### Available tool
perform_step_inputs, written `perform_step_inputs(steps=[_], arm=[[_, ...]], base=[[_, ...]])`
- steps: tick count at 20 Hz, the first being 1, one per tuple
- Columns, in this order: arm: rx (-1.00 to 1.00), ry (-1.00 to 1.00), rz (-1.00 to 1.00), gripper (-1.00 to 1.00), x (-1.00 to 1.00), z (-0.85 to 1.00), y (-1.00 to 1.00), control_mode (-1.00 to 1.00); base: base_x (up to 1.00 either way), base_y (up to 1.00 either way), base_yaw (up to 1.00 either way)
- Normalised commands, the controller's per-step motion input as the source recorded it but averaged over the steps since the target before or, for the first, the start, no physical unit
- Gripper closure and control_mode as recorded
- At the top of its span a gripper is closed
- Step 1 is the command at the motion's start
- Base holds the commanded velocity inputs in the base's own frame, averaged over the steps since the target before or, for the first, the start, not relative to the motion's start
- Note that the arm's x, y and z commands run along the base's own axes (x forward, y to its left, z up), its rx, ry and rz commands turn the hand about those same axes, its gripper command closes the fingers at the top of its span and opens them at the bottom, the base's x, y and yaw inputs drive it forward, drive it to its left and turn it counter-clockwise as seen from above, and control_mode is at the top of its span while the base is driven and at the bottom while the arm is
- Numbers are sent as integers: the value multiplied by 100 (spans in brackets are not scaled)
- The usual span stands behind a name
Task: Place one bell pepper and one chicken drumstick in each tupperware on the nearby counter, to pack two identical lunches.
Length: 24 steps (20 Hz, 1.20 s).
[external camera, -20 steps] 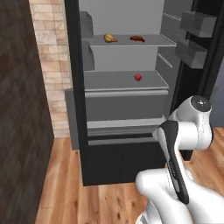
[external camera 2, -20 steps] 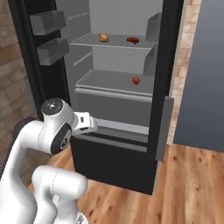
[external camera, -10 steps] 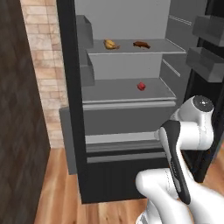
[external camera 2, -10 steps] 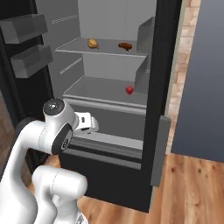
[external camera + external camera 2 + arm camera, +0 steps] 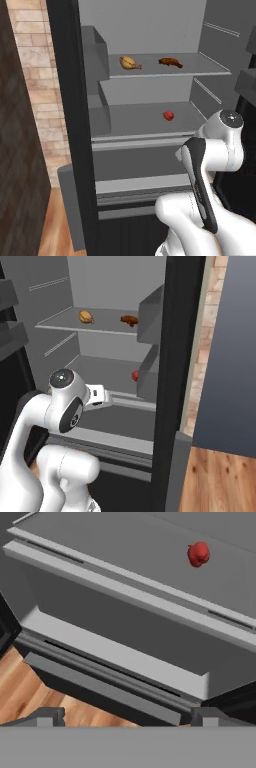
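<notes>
Fridge (image 5: 150, 30) shelves hold unlabelled bell pepper (image 5: 169, 115), chicken drumsticks (image 5: 129, 62).

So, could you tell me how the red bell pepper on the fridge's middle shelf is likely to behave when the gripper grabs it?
The bell pepper looks small, round and glossy, so it may slip between the fingers. It sits alone on a flat shelf, so a nudge would probably roll it. It is likely light and fairly firm.
</notes>
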Motion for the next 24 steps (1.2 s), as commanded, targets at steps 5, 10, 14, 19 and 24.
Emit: perform_step_inputs(steps=[5,10,14,19,24], arm=[[0,0,-2,-100,12,8,14,-100],[0,-13,-2,-100,0,42,11,-100],[1,-20,-5,-100,7,50,8,-100],[15,-22,-1,-100,21,45,19,-100],[30,-21,0,-100,37,44,3,-100]], base=[[10,5,-2],[0,0,0],[0,0,0],[0,0,0],[0,0,0]])
